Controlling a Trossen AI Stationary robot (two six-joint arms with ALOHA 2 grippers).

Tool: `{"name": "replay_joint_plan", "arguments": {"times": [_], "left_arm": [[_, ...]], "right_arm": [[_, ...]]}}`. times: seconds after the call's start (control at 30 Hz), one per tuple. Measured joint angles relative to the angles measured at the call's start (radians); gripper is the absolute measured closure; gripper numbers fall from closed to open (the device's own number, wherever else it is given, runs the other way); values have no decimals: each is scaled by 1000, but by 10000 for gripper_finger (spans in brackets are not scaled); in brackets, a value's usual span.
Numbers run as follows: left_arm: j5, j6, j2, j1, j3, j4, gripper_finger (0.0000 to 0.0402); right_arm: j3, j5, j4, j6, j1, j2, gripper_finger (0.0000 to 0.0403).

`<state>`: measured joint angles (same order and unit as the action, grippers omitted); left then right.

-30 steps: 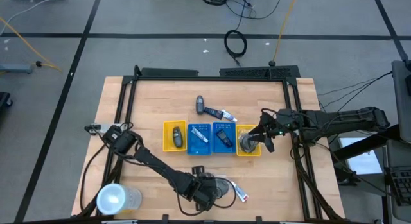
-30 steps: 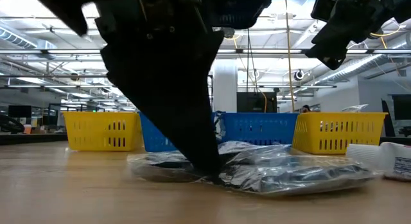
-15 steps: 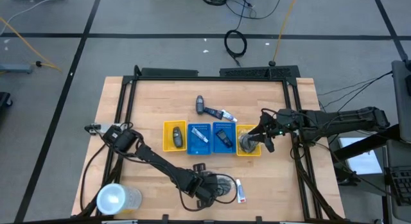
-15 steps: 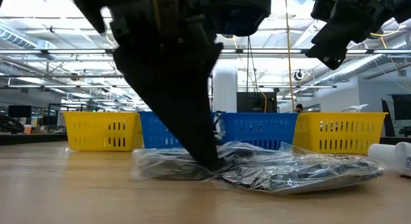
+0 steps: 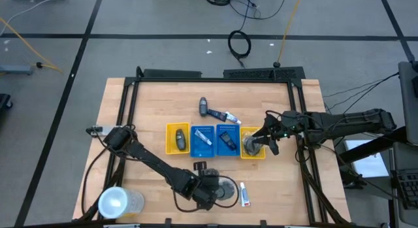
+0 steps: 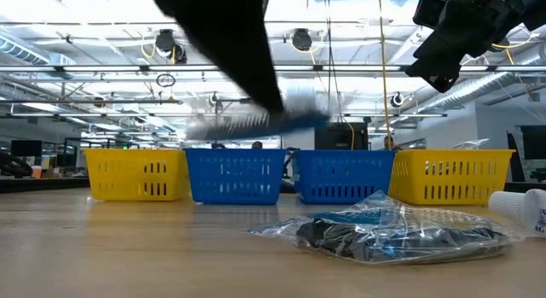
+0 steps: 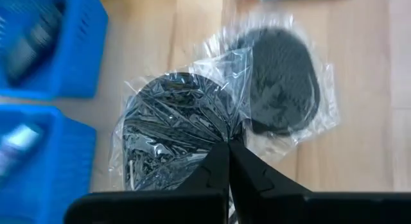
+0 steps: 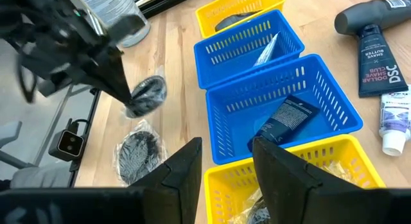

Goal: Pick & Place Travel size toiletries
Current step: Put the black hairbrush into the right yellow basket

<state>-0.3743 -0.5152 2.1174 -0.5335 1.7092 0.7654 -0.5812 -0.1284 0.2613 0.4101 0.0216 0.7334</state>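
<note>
Left gripper pinches one bagged mesh puff by its wrap, lifted near the table's front edge; the blue trays lie rearward. Right gripper hangs spread over the yellow tray.

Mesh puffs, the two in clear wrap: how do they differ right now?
The lifted puff is pinched by its wrap in the shut left end effector; the table puff is untouched. The lifted puff hangs clear of the table; the table puff lies flat on it. Both are dark, round and sealed in crinkled clear wrap.
</note>
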Motion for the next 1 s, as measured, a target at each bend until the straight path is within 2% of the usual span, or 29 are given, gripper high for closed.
{"name": "replay_joint_plan", "arguments": {"times": [0.17, 0.37, 0.53, 0.7, 1.0], "left_arm": [[-132, 115, -75, 0, 0, -5, 402], [-456, 342, -160, 3, 2, -13, 402], [-646, 558, -189, 24, 2, -79, 402], [-630, 740, -187, 81, 2, -183, 402], [-590, 810, -180, 184, 2, -216, 402]], "right_arm": [[0, 0, -5, 0, 0, 0, 273], [0, -2, -80, 0, 0, 0, 273], [0, -3, -173, 0, 0, 0, 273], [0, -3, -268, -7, 0, 0, 273], [0, -3, -348, 23, 0, 1, 273]]}}
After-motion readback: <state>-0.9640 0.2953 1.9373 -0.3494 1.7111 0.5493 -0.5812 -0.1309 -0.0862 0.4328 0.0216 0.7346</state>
